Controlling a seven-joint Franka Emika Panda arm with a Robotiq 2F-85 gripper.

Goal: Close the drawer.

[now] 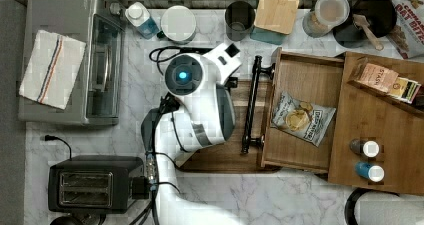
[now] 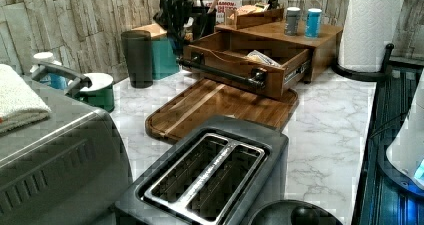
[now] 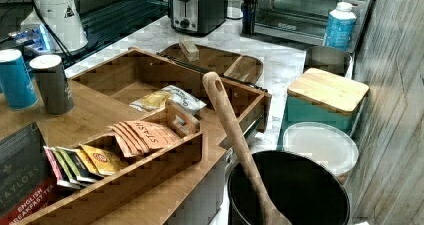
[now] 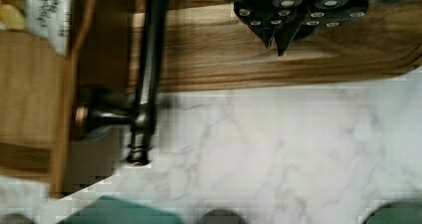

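Landmark: the drawer. It stands pulled well out of the wooden cabinet, its front panel over the darker cutting board on the marble counter.

Nearest the arm: the gripper hovers just off the drawer's front, above the cutting board, near one end of the black bar handle. In the wrist view the two fingertips sit pressed together with no gap and nothing between them, so clenched empty. It is apart from the handle, not touching.

The handle runs the whole width of the front panel, carried on two posts.

Inside the drawer: one snack bag lying flat on the floor, clear of the side walls.

Beyond the drawer, on the cabinet top: two spice jars and a small rack of tea sachets.

Handling judgement: stiff wooden box on metal side runners, visible in the left view. Nearly empty, so likely light; should slide with steady pressure. No grasp needed. Best contact looks like the flat front panel or the bar near its middle, pushed straight toward the cabinet. Pushing at one end could skew the box on its runners and bind. The bar is round and smooth, so closed fingertips may slip off it; the panel face is the safer bearing surface.
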